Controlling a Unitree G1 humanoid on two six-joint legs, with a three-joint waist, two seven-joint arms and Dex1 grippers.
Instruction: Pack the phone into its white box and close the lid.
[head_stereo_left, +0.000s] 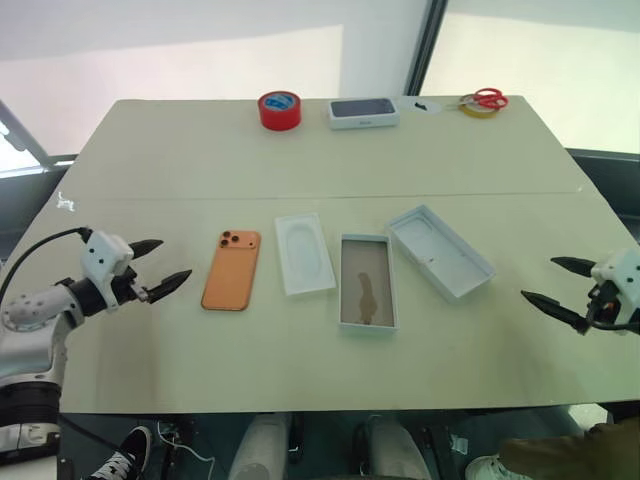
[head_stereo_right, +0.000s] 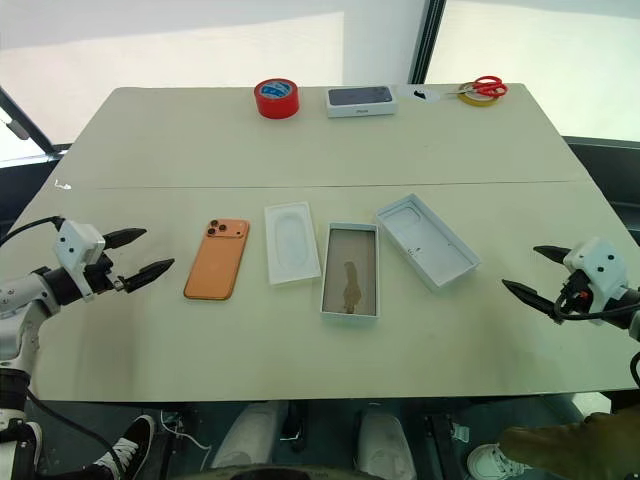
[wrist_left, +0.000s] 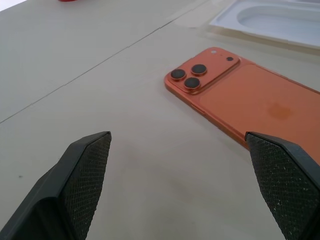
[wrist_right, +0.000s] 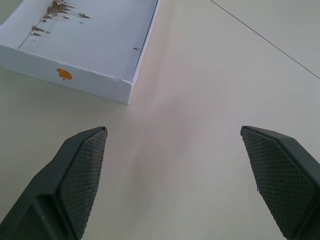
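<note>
- On the counter (head_stereo_left: 180, 150), the phone (head_stereo_left: 232, 269) lies camera side up, with no readable writing.
- Beside it lie the liner (head_stereo_left: 304, 253), the box (head_stereo_left: 366, 283) and the lid (head_stereo_left: 440, 251), apart.
- An orange mark shows on the lid's wall.
- Left gripper (head_stereo_left: 158, 266) and right gripper (head_stereo_left: 558, 283): fingers wide, empty.
</note>
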